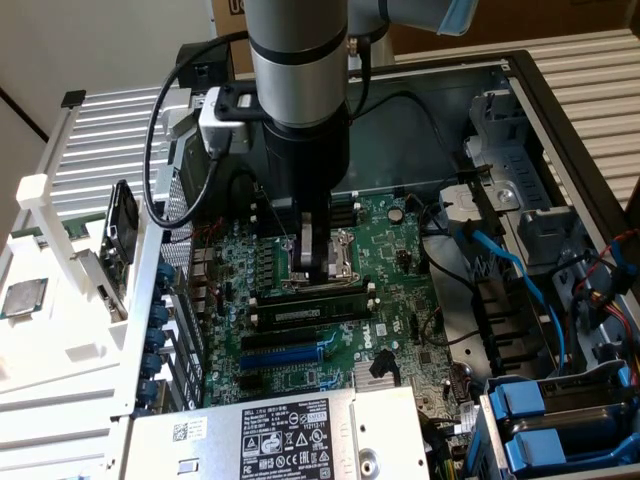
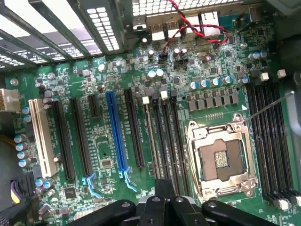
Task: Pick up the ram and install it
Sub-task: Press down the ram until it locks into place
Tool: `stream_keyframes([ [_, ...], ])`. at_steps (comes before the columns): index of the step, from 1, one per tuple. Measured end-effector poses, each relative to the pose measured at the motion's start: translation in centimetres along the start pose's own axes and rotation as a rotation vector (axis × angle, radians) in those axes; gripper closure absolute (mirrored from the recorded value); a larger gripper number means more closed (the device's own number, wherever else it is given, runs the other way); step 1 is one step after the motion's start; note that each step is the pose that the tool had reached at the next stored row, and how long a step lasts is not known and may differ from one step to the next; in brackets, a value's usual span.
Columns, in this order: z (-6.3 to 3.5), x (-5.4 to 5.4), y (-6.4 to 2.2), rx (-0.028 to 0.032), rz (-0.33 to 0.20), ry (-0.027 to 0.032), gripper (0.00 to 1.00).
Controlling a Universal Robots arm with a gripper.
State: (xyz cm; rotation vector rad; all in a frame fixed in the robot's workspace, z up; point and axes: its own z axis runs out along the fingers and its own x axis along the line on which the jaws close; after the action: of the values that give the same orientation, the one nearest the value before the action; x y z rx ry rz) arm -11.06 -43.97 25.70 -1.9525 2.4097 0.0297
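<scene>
1. Over the motherboard [image 1: 330, 290], the gripper [image 1: 318, 262] is hanging low with its fingers closed together and nothing visibly held between them.
2. Its tip is sitting just above the open processor socket [image 1: 322, 262]; in the wrist view the same socket [image 2: 221, 160] is showing its bare contact field with the metal frame and lever around it.
3. The ram [image 1: 310, 310] is lying seated in a black memory slot just in front of the gripper, running across the board between white end clips, label facing up.
4. In the wrist view the black finger linkages [image 2: 160, 207] are standing at the edge of the frame, over the row of memory slots [image 2: 162, 136]; whether the ram is in one of them I cannot tell from that view.
5. Beside these, a blue expansion slot [image 2: 117, 136] and a white one [image 2: 40, 136] are running parallel.
6. Red-and-black twisted wires [image 2: 188, 21] are crossing the board's far edge.
7. Outside the case, on the exterior view's left, a square silver processor chip [image 1: 22, 298] is resting on a white rack [image 1: 60, 330].
8. The power supply [image 1: 280, 435], with its label, is sitting at the near edge.
</scene>
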Motion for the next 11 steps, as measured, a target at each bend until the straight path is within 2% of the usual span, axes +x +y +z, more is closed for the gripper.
stream_keyframes([
  [1,0.00,0.00,0.00,0.0013,0.030,0.0003,0.89],
  [5,0.00,0.00,0.00,0.0040,0.092,0.0009,0.89],
  [6,0.00,0.00,0.00,0.0054,0.123,0.0012,0.89],
  [11,0.00,0.00,0.00,0.0087,0.200,0.0019,0.89],
])
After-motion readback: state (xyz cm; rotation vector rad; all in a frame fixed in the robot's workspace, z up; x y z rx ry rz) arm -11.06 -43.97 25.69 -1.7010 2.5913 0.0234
